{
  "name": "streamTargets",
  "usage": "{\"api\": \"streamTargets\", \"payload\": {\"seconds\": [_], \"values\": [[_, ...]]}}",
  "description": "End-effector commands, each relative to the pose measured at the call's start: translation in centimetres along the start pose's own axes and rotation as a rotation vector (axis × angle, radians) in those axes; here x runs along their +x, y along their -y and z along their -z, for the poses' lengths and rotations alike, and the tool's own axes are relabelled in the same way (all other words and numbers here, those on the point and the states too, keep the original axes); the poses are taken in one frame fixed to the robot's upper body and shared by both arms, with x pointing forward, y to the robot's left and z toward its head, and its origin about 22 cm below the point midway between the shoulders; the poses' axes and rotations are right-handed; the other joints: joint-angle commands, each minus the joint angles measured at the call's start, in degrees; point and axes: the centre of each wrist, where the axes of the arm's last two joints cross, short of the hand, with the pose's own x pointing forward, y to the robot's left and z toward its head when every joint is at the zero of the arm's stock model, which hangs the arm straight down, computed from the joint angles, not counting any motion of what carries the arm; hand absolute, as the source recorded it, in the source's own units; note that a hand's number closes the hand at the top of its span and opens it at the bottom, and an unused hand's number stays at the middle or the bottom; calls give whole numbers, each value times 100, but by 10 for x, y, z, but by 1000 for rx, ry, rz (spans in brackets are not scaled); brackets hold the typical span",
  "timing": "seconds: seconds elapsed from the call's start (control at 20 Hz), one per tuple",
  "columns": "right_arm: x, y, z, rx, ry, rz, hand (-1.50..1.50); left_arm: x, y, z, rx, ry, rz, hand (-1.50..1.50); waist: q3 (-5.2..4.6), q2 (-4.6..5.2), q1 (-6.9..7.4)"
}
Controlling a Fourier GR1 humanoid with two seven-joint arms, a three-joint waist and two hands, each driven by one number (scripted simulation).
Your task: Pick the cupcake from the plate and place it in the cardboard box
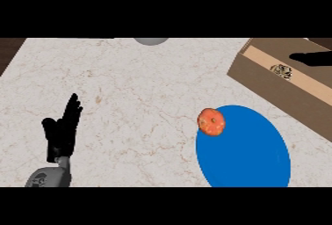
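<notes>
The cupcake (211, 121) lies at the plate's (250, 154) 10 o'clock rim, outside the cardboard box (279, 83), which stands at 1 o'clock from the plate. The left hand (62, 132) rests at the table's (130, 88) 8 o'clock, fingers straight and open. A dark shape over the box may be the right hand; its fingers cannot be judged. Judged step: the pick remains due; the next move calls for bringing a hand to the cupcake.

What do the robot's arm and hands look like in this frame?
The left hand is matte black, with slim fingers and a thumb, on a grey forearm with a rounded wrist casing and a dark marking. Of the right hand only a black shape shows, over the box. No cables visible.
</notes>
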Motion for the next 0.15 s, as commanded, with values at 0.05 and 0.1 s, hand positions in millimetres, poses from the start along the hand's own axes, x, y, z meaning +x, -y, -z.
{"api": "streamTargets", "payload": {"seconds": [0.05,0.1], "values": [[-17,42,-5,-61,24,195,-150,-4,-3,-1,27,-12,-1,0,-6,-33,-96],[-16,45,-5,-73,7,211,-150,10,7,6,11,-3,-5,0,-6,-29,-91]]}}
